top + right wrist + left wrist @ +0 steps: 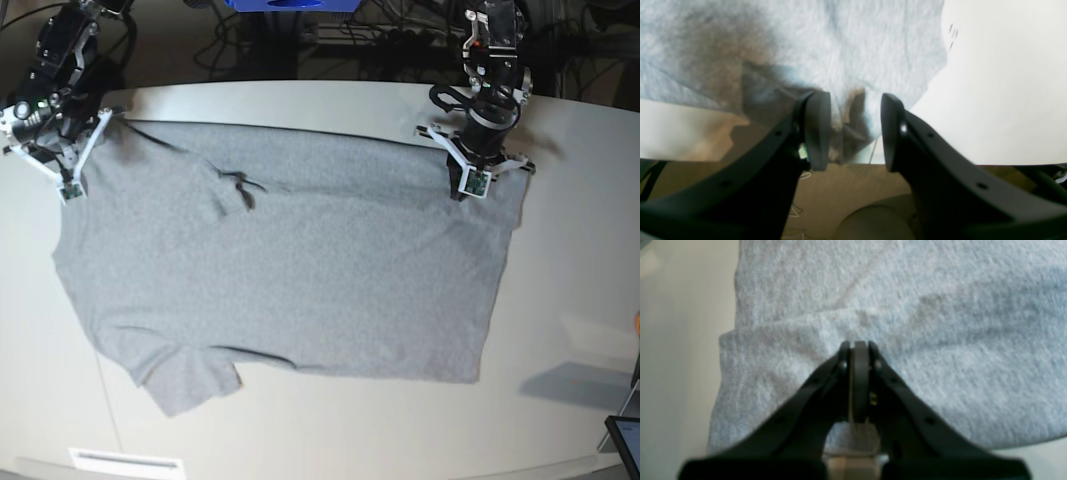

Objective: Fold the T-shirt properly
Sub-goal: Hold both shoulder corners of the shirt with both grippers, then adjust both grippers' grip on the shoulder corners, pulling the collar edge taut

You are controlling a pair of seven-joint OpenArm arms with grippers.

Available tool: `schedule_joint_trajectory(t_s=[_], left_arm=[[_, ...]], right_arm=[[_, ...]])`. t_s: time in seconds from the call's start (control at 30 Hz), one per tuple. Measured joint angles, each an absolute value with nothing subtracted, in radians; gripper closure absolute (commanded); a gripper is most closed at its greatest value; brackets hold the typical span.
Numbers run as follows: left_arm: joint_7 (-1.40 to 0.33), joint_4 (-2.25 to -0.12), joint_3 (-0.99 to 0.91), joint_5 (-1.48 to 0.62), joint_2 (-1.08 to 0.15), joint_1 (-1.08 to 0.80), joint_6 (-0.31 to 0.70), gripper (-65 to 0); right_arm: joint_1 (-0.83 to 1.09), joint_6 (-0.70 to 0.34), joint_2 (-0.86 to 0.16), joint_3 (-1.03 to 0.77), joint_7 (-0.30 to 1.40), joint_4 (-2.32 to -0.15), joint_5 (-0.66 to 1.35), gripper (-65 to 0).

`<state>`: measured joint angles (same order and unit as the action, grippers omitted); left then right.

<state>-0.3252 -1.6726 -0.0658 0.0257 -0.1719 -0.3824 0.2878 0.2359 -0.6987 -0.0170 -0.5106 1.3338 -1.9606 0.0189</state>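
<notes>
Spreading stage: heather-grey cotton T-shirt (290,270) lies flat on the pale desk (560,330). Left pincer (855,346) clamped on its edge; right pincer (855,130) apart, straddling cloth. Next, probably regrasp and fold.

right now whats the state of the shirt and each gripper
heather-grey cotton T-shirt: spread flat on the white table, not yet folded, small wrinkle near the top edge
left gripper: shut, tips pressed at a ridge in the shirt fabric
right gripper: open, jaws apart around the shirt's edge
</notes>
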Motion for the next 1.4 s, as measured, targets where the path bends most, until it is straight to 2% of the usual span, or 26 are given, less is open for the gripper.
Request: schedule_joint_trajectory(t_s=[0.07, 0.2, 1.0, 1.23, 1.3, 1.4], left_arm=[[-0.325, -1.673, -0.066, 0.026, -0.172, -0.382, 0.288, -2.7], [-0.325, -1.673, -0.066, 0.026, -0.172, -0.382, 0.288, -2.7], [-0.325, -1.673, -0.066, 0.025, -0.183, -0.383, 0.289, -2.7], [-0.325, -1.671, -0.066, 0.025, -0.184, -0.383, 0.288, -2.7], [-0.325, -1.671, -0.066, 0.025, -0.183, -0.383, 0.288, -2.7], [-0.324, -1.671, -0.066, 0.025, -0.183, -0.383, 0.288, -2.7]], right_arm=[[0.244, -0.699, -0.016, -0.511, 1.334, -1.961, 0.019, -23.6], [0.239, -0.699, -0.019, -0.510, 1.333, -1.961, 0.019, -29.7], [0.239, -0.699, -0.018, -0.511, 1.333, -1.945, 0.019, -29.9], [0.239, -0.699, 0.013, -0.515, 1.308, -1.919, 0.019, -29.3], [0.238, -0.696, 0.015, -0.515, 1.306, -1.914, 0.019, -23.9], [0.238, -0.696, 0.024, -0.515, 1.308, -1.914, 0.025, -7.7]])
